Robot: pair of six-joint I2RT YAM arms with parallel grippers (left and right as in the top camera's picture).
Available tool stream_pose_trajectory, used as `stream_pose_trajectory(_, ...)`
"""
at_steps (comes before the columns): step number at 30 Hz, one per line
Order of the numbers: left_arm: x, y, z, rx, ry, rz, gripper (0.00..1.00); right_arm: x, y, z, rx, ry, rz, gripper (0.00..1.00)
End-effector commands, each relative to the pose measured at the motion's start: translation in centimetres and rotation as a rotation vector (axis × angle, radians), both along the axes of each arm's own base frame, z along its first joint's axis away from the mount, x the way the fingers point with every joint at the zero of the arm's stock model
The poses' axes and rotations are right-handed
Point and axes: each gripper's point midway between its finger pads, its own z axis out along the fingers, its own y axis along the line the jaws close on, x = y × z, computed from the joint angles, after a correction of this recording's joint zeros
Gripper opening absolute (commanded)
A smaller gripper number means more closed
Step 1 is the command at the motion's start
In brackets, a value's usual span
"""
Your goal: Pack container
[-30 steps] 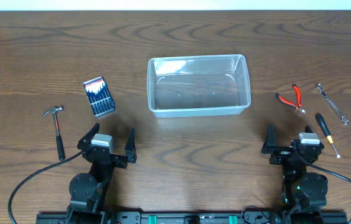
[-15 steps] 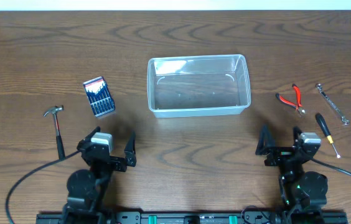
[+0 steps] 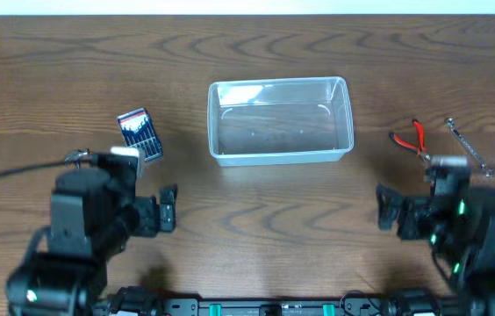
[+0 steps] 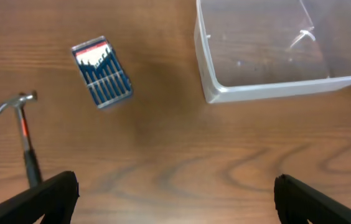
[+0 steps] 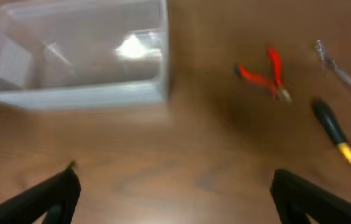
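Wood-grain bench (image 3: 274,219) carried the clear container (image 3: 279,157) at its middle, empty, with the hammer (image 4: 25,134) left and the pliers (image 5: 266,73) right, so each arm had its share, I judged. My left gripper (image 4: 174,180) and right gripper (image 5: 174,174) hung spread wide, grasping nothing.
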Motion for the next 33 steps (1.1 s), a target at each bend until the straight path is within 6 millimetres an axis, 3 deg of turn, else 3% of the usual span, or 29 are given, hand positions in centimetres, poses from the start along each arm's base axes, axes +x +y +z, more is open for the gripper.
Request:
stream_pose_trajectory(1, 0.5, 0.1, 1.2, 0.008, 0.038, 0.013, 0.98, 1.2, -0.8, 1.4, -0.083, 0.135, -0.003, 0.99)
stream_pose_trajectory(4, 0.6, 0.1, 0.9, 0.01, 0.057, 0.013, 0.98, 1.1, -1.2, 1.1, -0.118, 0.308, -0.011, 0.99)
stream_pose_trajectory(9, 0.9, 0.0, 1.2, 0.004, 0.041, 0.008, 0.98, 3.0, -1.3, -0.2, -0.141, 0.425, -0.013, 0.99)
stream_pose_trajectory(15, 0.9, 0.0, 1.3, 0.006, 0.038, 0.011, 0.98, 6.7, -5.0, -1.4, -0.221, 0.414, -0.132, 0.99)
stream_pose_trajectory(20, 0.6, 0.1, 1.0, 0.008, 0.056, 0.011, 0.98, 7.9, -8.4, -2.9, -0.278, 0.457, -0.047, 0.99)
stream_pose_trajectory(26, -0.1, 0.2, 0.4, 0.015, 0.093, 0.011, 0.98, 9.7, -12.7, -5.8, -0.27, 0.518, -0.095, 0.99)
stream_pose_trajectory(33, -0.2, 0.2, 0.4, 0.015, 0.095, 0.011, 0.98, 14.3, -13.5, -10.9, -0.208, 0.53, -0.095, 0.99)
